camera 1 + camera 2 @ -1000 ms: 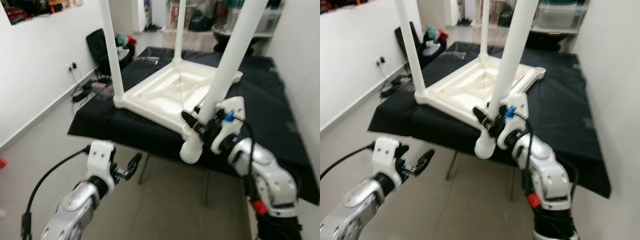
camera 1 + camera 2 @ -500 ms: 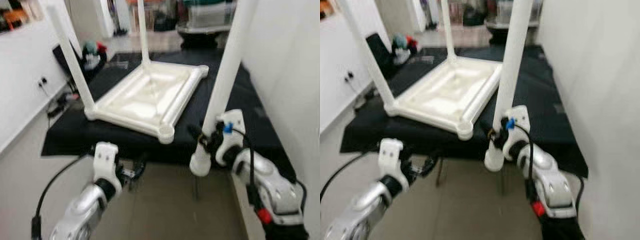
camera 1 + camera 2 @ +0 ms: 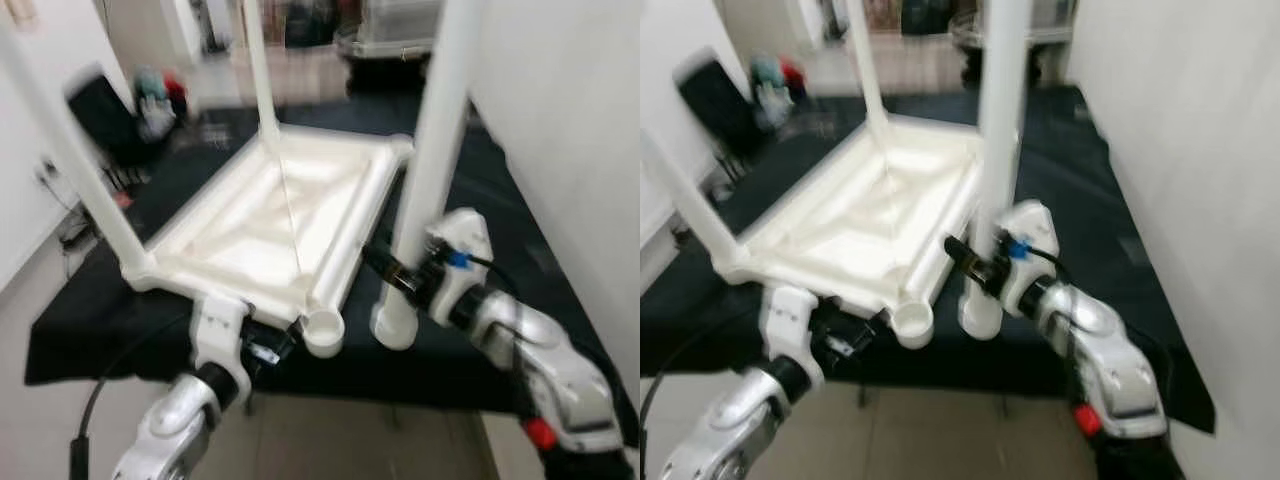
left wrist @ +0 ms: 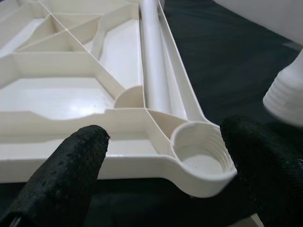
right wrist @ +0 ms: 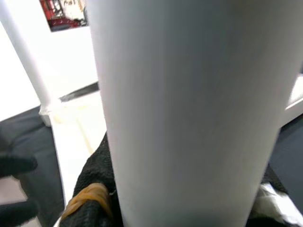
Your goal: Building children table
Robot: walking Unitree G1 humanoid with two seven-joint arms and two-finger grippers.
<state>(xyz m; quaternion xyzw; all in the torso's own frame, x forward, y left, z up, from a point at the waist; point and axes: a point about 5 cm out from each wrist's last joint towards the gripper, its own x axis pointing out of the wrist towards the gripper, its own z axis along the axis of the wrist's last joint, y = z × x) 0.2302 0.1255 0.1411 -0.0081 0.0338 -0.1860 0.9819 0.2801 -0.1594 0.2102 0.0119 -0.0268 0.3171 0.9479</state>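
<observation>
Head pair: both eyes look forward and down from above the arms onto the black-draped surface (image 3: 520, 210), slightly blurred; the two overlap almost wholly, sharing the upturned white tabletop (image 3: 270, 225), its empty corner socket (image 3: 322, 330) and the loose white leg (image 3: 425, 170).
Left wrist: sits low at the near edge of the tabletop (image 4: 71, 90), looking along the left tool (image 4: 161, 170) between its black fingertips (image 4: 71, 165), very close to the threaded socket (image 4: 201, 158); the threaded foot of the leg (image 4: 286, 92) shows at the frame's edge.
Right wrist: pressed right against the leg (image 5: 189, 104), facing past it toward an upright leg (image 5: 28, 66) on the tabletop and the white wall.
</observation>
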